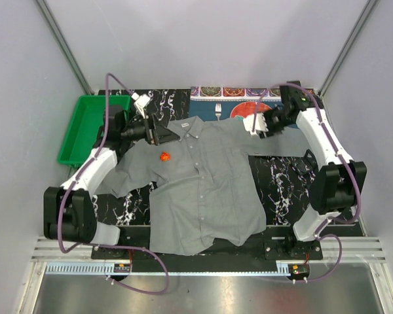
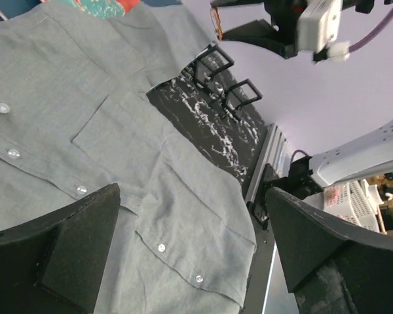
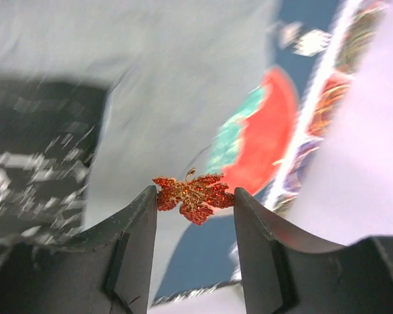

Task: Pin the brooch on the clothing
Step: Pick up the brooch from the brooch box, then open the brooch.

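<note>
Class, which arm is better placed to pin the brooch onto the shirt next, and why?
Right. The right gripper holds the red leaf brooch between its fingers; the left gripper hangs open and empty over the shirt.

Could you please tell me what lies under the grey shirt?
Black marbled table shows around the shirt, and a patterned placemat runs under its far edge. The middle is covered.
</note>
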Robot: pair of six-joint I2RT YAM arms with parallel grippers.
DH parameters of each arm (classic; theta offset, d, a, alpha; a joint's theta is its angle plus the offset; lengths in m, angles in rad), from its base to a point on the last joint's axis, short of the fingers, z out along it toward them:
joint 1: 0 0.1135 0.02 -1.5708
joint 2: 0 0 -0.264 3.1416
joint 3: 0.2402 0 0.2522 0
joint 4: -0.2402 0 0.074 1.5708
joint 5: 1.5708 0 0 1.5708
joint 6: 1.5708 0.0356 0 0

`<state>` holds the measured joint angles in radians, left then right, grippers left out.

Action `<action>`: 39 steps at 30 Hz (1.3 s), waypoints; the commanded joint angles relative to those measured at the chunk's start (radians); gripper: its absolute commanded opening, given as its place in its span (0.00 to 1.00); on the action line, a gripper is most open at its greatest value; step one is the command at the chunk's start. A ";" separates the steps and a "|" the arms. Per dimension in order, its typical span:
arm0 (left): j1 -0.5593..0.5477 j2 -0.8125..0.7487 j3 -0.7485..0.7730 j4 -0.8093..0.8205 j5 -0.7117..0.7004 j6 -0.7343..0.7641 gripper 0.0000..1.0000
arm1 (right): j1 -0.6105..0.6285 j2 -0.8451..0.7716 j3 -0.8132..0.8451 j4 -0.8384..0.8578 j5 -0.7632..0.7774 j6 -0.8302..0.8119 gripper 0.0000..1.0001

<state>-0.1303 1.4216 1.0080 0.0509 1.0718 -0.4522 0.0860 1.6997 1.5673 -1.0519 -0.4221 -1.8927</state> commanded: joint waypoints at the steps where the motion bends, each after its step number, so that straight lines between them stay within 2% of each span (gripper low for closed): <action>1: 0.009 -0.151 -0.126 0.466 0.024 -0.331 0.96 | 0.115 -0.077 0.174 0.139 -0.242 0.432 0.45; 2: 0.008 -0.176 -0.144 0.506 0.002 -0.356 0.96 | 0.156 -0.089 0.215 0.239 -0.274 0.511 0.46; 3: 0.009 -0.222 -0.158 0.550 -0.022 -0.367 0.96 | 0.178 -0.097 0.233 0.289 -0.280 0.669 0.46; 5: 0.008 -0.289 -0.169 0.549 -0.111 -0.329 0.96 | 0.228 -0.115 0.282 0.408 -0.279 0.791 0.47; 6: 0.001 -0.308 -0.167 0.523 -0.143 -0.306 0.96 | 0.241 -0.123 0.290 0.446 -0.274 0.904 0.47; 8: -0.011 -0.343 -0.131 0.485 -0.219 -0.254 0.96 | 0.262 -0.158 0.287 0.544 -0.274 0.986 0.47; 9: -0.038 -0.352 -0.111 0.419 -0.266 -0.232 0.95 | 0.285 -0.173 0.274 0.587 -0.267 1.067 0.48; 11: -0.086 -0.380 -0.040 0.284 -0.373 -0.108 0.89 | 0.304 -0.215 0.231 0.668 -0.241 1.122 0.48; 12: -0.142 -0.391 -0.025 0.185 -0.503 -0.029 0.88 | 0.328 -0.230 0.211 0.694 -0.228 1.176 0.48; 13: -0.169 -0.401 -0.008 0.158 -0.554 -0.007 0.86 | 0.337 -0.260 0.171 0.719 -0.219 1.193 0.48; 15: -0.225 -0.402 0.010 0.117 -0.602 0.026 0.79 | 0.375 -0.291 0.122 0.731 -0.199 1.216 0.48; 21: -0.285 -0.380 0.089 0.058 -0.642 0.085 0.72 | 0.471 -0.397 -0.096 0.840 -0.074 1.157 0.48; 22: -0.290 -0.380 0.093 0.056 -0.650 0.086 0.70 | 0.506 -0.409 -0.116 0.842 -0.016 1.144 0.48; 27: -0.336 -0.340 0.152 -0.046 -0.673 0.145 0.67 | 0.551 -0.426 -0.134 0.819 0.060 1.118 0.49; 39: -0.390 -0.276 0.201 -0.036 -0.641 0.110 0.63 | 0.636 -0.440 -0.177 0.803 0.121 1.063 0.49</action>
<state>-0.5018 1.1297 1.1484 -0.0204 0.4397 -0.3264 0.6949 1.2953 1.3994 -0.2813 -0.3317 -0.7975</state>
